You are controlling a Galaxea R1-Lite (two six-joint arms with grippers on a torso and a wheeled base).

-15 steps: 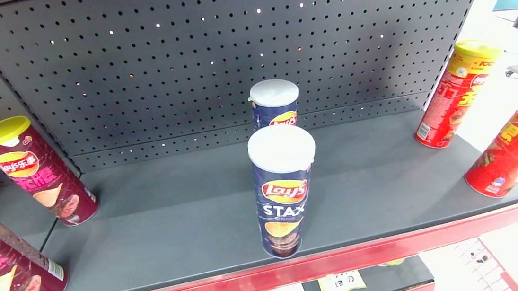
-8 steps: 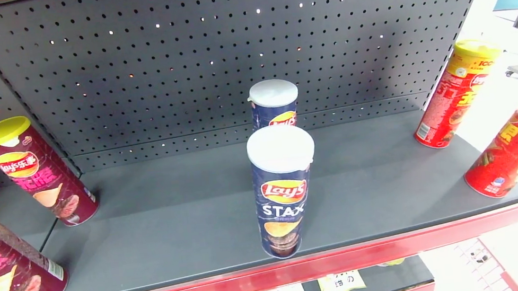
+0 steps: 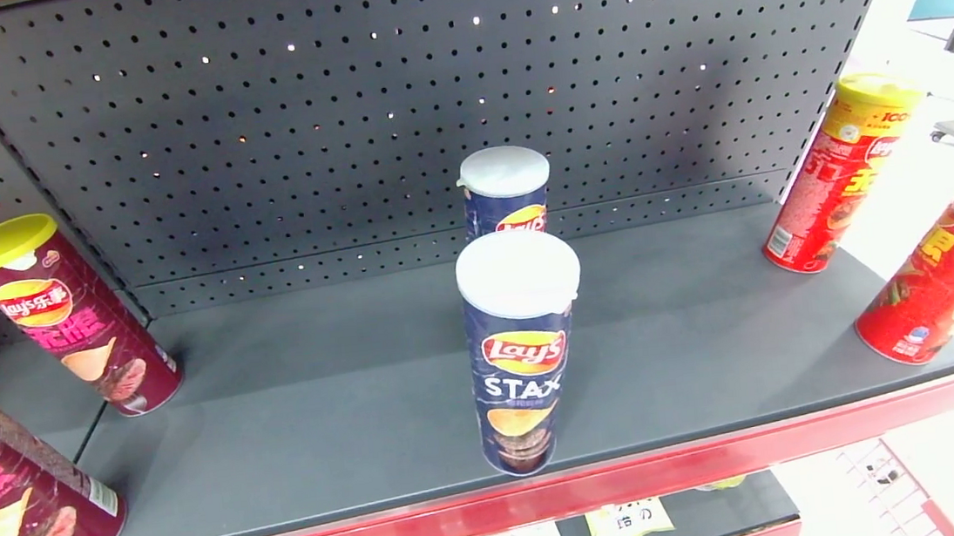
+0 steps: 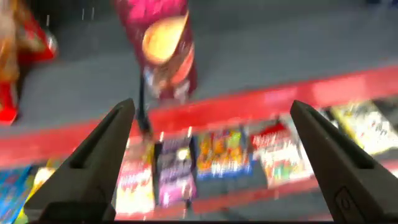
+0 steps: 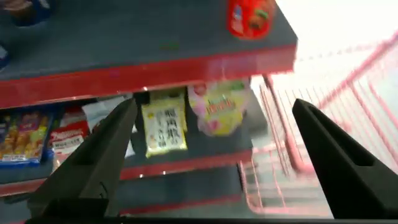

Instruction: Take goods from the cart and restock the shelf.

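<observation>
**Head view.** The shelf (image 3: 326, 423) carries two upright blue cans in its centre lane. The front blue can (image 3: 523, 351) stands at the red front edge and the rear blue can (image 3: 506, 191) stands directly behind it. The front maroon can (image 3: 8, 488) stands at the left end and the front red can (image 3: 941, 267) at the right corner. Bare deck lies on both sides of the blue lane. A pink wire frame (image 3: 891, 482) sits below the shelf on the robot's right. Treat it as the cart; this is a judgement.

**Left wrist view.** The left gripper (image 4: 212, 104) has its jaws spread wide and holds nothing. It sits in front of the red edge, below the front maroon can (image 4: 165, 53). The lower-shelf packets (image 4: 205, 162) lie beyond the jaws.

**Right wrist view.** The right gripper (image 5: 215, 102) has its jaws released and empty. It points at the lower shelf under the front red can (image 5: 250, 17), and the pink wire frame (image 5: 323, 118) is just beside that shelf end. No goods inside the frame can be made out, so you cannot yet read their long axis.

Judge the right arm nearer to the cart, and take the next pick with it.
</observation>
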